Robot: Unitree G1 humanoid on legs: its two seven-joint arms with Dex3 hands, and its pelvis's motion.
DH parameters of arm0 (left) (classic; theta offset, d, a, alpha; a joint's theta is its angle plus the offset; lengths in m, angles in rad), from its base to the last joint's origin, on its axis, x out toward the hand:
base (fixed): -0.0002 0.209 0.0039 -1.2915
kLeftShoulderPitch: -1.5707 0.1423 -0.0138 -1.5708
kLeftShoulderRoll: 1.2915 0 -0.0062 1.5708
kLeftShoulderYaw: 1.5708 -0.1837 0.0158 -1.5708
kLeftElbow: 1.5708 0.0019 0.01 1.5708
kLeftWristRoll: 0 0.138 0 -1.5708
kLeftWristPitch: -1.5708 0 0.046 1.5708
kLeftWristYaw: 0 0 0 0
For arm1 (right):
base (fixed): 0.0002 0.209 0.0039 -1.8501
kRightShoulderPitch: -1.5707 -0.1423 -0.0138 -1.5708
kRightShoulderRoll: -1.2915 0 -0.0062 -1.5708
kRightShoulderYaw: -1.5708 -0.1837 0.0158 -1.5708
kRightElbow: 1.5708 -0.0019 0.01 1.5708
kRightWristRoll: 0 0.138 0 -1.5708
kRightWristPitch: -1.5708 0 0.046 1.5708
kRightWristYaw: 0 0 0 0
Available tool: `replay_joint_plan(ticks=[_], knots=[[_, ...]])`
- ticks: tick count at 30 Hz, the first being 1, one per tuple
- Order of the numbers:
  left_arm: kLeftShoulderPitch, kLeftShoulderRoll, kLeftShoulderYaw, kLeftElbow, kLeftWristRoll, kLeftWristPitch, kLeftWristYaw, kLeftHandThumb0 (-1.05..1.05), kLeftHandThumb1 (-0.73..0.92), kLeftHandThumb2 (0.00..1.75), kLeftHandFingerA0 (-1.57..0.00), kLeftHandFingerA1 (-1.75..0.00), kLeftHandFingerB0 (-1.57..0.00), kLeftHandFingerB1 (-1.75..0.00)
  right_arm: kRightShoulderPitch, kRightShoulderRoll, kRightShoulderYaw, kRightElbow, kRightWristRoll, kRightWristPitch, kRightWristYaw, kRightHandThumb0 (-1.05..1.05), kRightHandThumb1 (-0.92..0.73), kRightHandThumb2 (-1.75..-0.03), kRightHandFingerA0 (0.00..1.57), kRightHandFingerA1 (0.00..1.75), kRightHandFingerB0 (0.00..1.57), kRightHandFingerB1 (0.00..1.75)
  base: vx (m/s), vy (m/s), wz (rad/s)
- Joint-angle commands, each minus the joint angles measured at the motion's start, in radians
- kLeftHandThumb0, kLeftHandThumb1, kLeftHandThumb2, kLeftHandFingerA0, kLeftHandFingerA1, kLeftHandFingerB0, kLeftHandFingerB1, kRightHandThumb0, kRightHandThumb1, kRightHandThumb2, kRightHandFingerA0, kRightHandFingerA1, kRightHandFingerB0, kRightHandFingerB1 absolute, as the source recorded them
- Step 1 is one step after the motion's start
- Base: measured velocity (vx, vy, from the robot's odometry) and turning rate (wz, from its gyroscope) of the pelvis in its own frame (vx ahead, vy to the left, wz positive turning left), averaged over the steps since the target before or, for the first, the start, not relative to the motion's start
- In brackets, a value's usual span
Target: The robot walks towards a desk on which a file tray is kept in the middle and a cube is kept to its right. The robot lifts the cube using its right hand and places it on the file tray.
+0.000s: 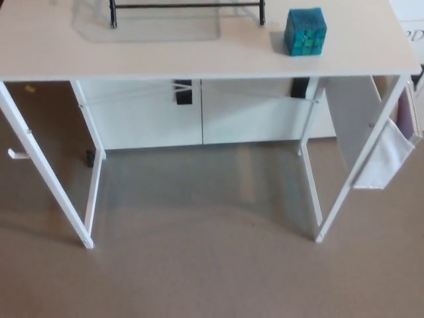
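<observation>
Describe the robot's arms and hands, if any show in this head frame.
Neither arm nor hand is in view, so colours, shapes, cables and markings cannot be told. The white desk, the teal cube on it and the black file tray at the top edge show.

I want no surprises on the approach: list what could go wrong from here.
The teal cube sits near the right end of the desk; a clumsy grasp could knock it off.
The file tray is cut off at the picture's top, so the placing spot is hard to judge.
Walking in, the robot could bump the desk's front edge.
</observation>
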Motion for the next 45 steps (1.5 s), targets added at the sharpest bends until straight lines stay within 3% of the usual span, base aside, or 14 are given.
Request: replay_joint_plan(ticks=[1,5,16,17,20,22,27,31,35,40,42,43,44,45], knots=[[-0.001,0.008,-0.002,0.028,0.001,-0.031,-0.005,-0.94,0.65,0.68,-0.03,-0.68,0.0,-0.09,0.02,-0.015,0.011,-0.034,-0.011,0.019,-0.005,-0.74,-0.49,-0.87,0.03,0.27,0.05,0.19,0.16,-0.128,0.1],[-0.001,0.008,-0.004,0.024,0.004,-0.028,0.003,-0.93,0.69,0.68,-0.06,-0.71,0.0,-0.1,0.028,-0.005,-0.015,-0.038,0.014,0.002,-0.011,-0.77,-0.47,-0.8,0.0,0.13,0.12,0.16,0.24,-0.208,0.2],[0.02,0.013,-0.005,-0.046,0.0,-0.003,-0.011,-0.95,0.68,0.69,-0.04,-0.68,0.0,-0.08,0.001,0.002,-0.026,0.025,0.021,-0.044,0.015,-0.67,-0.44,-0.82,0.03,0.44,0.01,0.17,0.06,-0.032,-0.03],[0.024,0.016,-0.003,-0.052,-0.003,0.002,-0.016,-0.95,0.65,0.68,-0.03,-0.67,0.0,-0.09,0.006,0.005,-0.029,0.02,0.024,-0.04,0.01,-0.66,-0.45,-0.83,0.0,0.27,0.0,0.17,0.08,0.135,-0.04],[0.015,0.015,-0.007,-0.029,0.005,0.004,-0.007,-0.94,0.66,0.69,-0.07,-0.7,0.0,-0.09,0.045,-0.013,-0.013,-0.042,0.002,-0.016,-0.003,-0.81,-0.51,-0.84,0.0,0.13,0.08,0.11,0.13,0.206,-0.01],[0.017,0.016,-0.007,-0.026,0.002,-0.001,-0.01,-0.96,0.66,0.7,-0.07,-0.71,0.0,-0.1,0.034,-0.002,-0.014,-0.026,0.005,-0.011,-0.017,-0.75,-0.47,-0.8,0.0,0.12,0.08,0.15,0.05,0.166,-0.07],[0.029,0.015,0.002,-0.046,-0.009,0.001,-0.016,-0.96,0.66,0.67,-0.05,-0.72,0.0,-0.13,0.03,-0.008,-0.016,-0.022,0.018,-0.02,0.023,-0.62,-0.45,-0.85,0.0,0.34,0.0,0.24,0.04,-0.003,0.02],[0.013,0.012,-0.001,-0.023,-0.004,0.007,-0.005,-0.92,0.67,0.72,-0.09,-0.72,0.0,-0.13,0.031,-0.009,-0.001,-0.043,0.004,0.013,0.002,-0.7,-0.46,-0.84,0.0,0.22,0.03,0.19,0.08,-0.106,0.08],[0.019,0.018,-0.005,0.002,0.001,-0.019,-0.008,-0.96,0.67,0.71,-0.07,-0.75,0.0,-0.15,0.052,-0.003,-0.016,-0.054,0.027,0.014,0.023,-0.74,-0.46,-0.82,0.05,0.26,0.05,0.13,0.13,-0.151,0.13],[0.024,0.02,-0.017,-0.016,0.01,-0.007,0.001,-0.96,0.68,0.7,-0.11,-0.76,0.0,-0.17,0.031,-0.001,0.02,-0.029,-0.02,0.021,-0.041,-0.72,-0.46,-0.83,0.02,0.21,0.08,0.22,0.16,-0.11,0.03],[0.023,0.018,-0.007,-0.002,-0.003,-0.028,-0.007,-0.96,0.67,0.69,-0.06,-0.73,0.0,-0.16,0.039,-0.002,-0.001,-0.035,0.022,0.008,0.017,-0.72,-0.45,-0.8,0.06,0.26,0.05,0.12,0.18,-0.019,-0.03],[0.022,0.018,-0.007,0.001,-0.004,-0.031,-0.009,-0.96,0.67,0.69,-0.06,-0.73,0.0,-0.16,0.041,-0.002,-0.003,-0.036,0.024,0.003,0.016,-0.72,-0.45,-0.8,0.06,0.26,0.05,0.12,0.13,0.029,-0.1],[0.02,0.018,-0.007,0.007,-0.004,-0.035,-0.012,-0.97,0.67,0.67,-0.06,-0.72,0.0,-0.12,0.05,-0.009,0.024,-0.048,-0.013,-0.002,-0.014,-0.7,-0.5,-0.84,0.09,0.44,0.03,0.19,0.16,0.06,-0.13],[0.02,0.019,-0.021,0.01,0.013,-0.034,0.005,-0.97,0.69,0.69,-0.07,-0.75,0.0,-0.17,0.051,-0.004,0.019,-0.047,-0.007,0.006,-0.021,-0.7,-0.48,-0.86,0.01,0.39,0.0,0.19,0.21,0.082,-0.17]])
